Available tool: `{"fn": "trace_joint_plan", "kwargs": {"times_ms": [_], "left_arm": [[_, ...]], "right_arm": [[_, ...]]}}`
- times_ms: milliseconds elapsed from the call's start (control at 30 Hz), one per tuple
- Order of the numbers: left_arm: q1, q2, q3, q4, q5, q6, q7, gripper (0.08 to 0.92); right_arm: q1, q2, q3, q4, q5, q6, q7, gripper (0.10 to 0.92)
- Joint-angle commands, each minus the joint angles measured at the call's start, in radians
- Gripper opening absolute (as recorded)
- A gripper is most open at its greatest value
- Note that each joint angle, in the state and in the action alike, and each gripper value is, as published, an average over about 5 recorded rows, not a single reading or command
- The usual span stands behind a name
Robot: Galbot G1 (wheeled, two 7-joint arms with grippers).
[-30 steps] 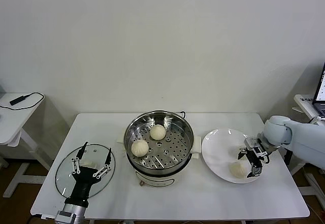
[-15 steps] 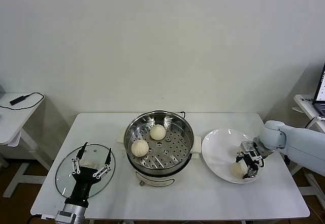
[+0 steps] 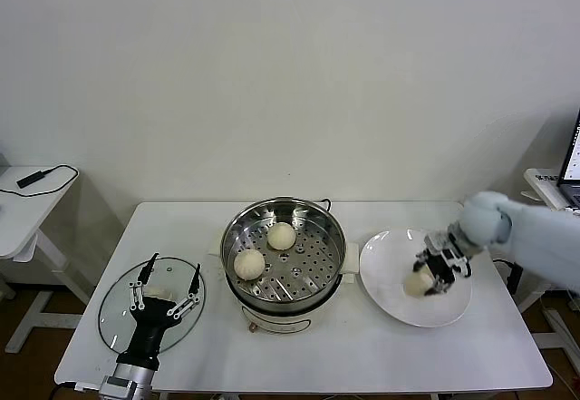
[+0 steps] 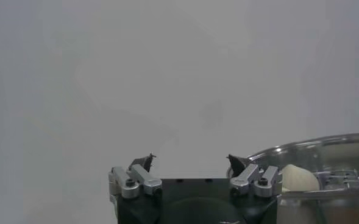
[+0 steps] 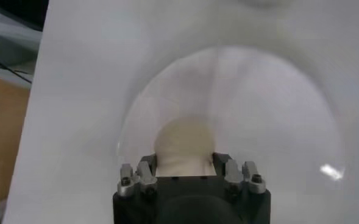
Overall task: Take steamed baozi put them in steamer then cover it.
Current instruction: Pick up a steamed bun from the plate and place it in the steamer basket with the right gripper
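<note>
The steamer (image 3: 285,206) is a shiny steel pot at the table's middle. Two baozi (image 3: 281,235) (image 3: 249,263) lie on its perforated tray. My right gripper (image 3: 430,275) is shut on a third baozi (image 3: 417,282) and holds it just above the white plate (image 3: 390,257). In the right wrist view the bun (image 5: 184,143) sits between the fingers (image 5: 146,165) with the plate (image 5: 277,109) below. My left gripper (image 3: 166,284) is open and empty over the glass lid (image 3: 113,307). The left wrist view shows its gripper (image 4: 190,160), the steamer rim (image 4: 325,142) and a bun (image 4: 300,178). A fourth bun is not in view.
A small white side table (image 3: 27,205) with a black cable stands at the far left. Another desk edge (image 3: 553,187) with a laptop shows at the far right. The steamer's white base (image 3: 283,320) sits near the table's front.
My right gripper has closed on the plate's bun and lifted it, moving up and slightly towards the steamer. The left arm has not moved.
</note>
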Motion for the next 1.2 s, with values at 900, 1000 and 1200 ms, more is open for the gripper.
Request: {"fn": "trace_joint_plan", "kwargs": {"times_ms": [900, 1000, 1200], "left_arm": [[0.006, 0.003, -0.01, 0.001, -0.006, -0.014, 0.0, 0.823], [0.005, 0.004, -0.011, 0.004, -0.008, -0.015, -0.001, 0.823], [0.003, 0.006, -0.01, 0.009, -0.01, -0.016, -0.001, 0.823]], "right_arm": [[0.119, 0.587, -0.003, 0.15, -0.365, 0.638, -0.026, 0.611], [0.097, 0.591, -0.003, 0.148, -0.383, 0.651, -0.031, 0.611], [0.059, 0.587, 0.001, 0.142, -0.41, 0.67, -0.034, 0.623]]}}
